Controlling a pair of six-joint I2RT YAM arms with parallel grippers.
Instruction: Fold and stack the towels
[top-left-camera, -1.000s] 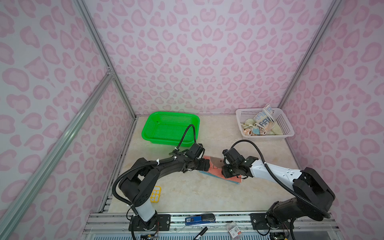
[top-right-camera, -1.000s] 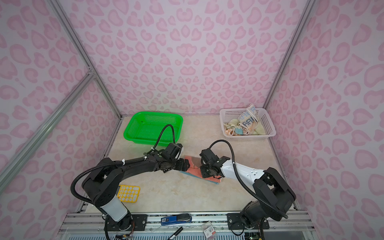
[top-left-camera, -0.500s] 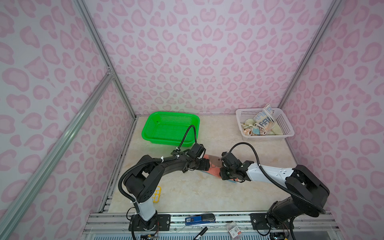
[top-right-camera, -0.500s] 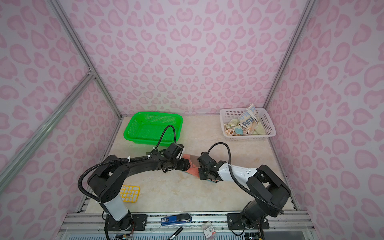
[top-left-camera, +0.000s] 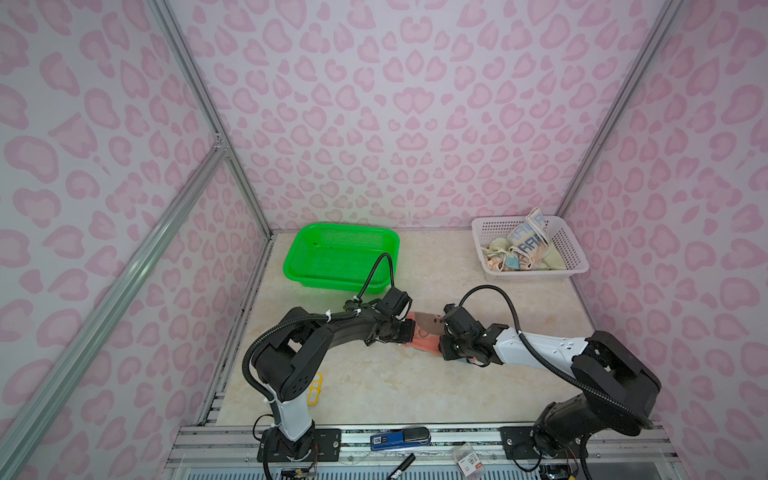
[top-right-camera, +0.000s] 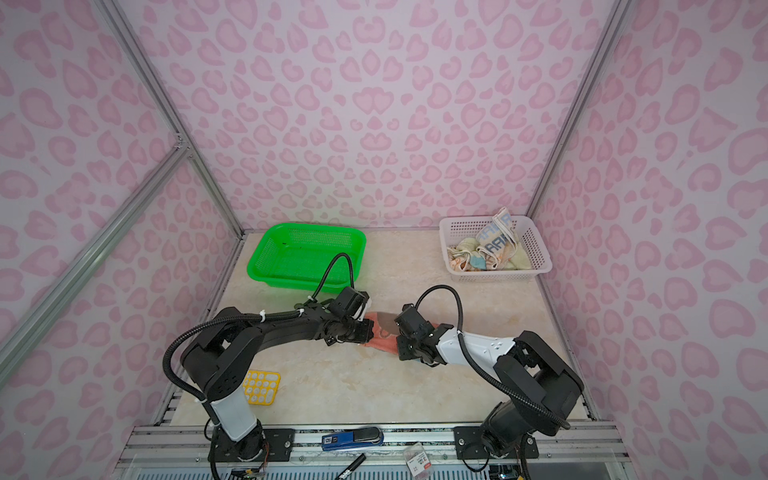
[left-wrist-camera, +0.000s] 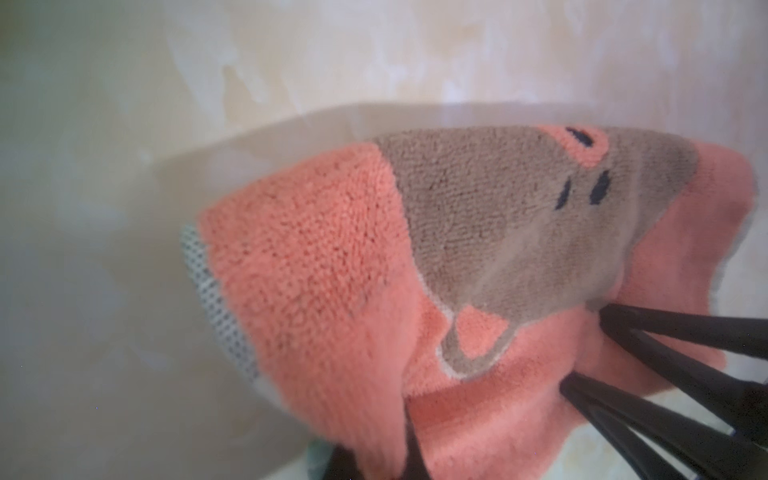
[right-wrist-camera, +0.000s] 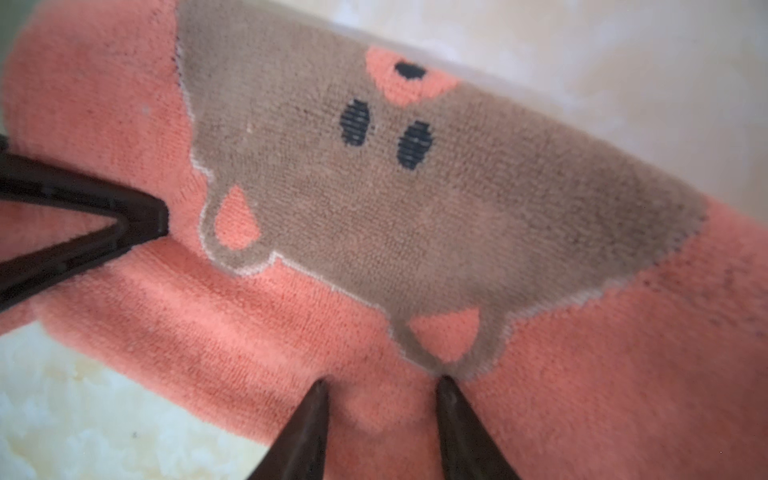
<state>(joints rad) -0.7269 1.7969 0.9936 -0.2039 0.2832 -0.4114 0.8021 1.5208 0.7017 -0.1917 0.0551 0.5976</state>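
Pink-spotted walls (top-left-camera: 411, 104) braced by aluminium posts (top-left-camera: 195, 83) enclose a cream marbled tabletop (top-left-camera: 374, 382), evenly lit.

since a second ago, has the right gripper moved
Yes, slightly: the right gripper, on the towel, has come down, closer to the table.

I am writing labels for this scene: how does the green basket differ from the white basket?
The green basket is empty; the white basket holds crumpled towels. The green basket stands at the back left of the table, the white basket in its back right corner. Both are rectangular mesh plastic baskets.
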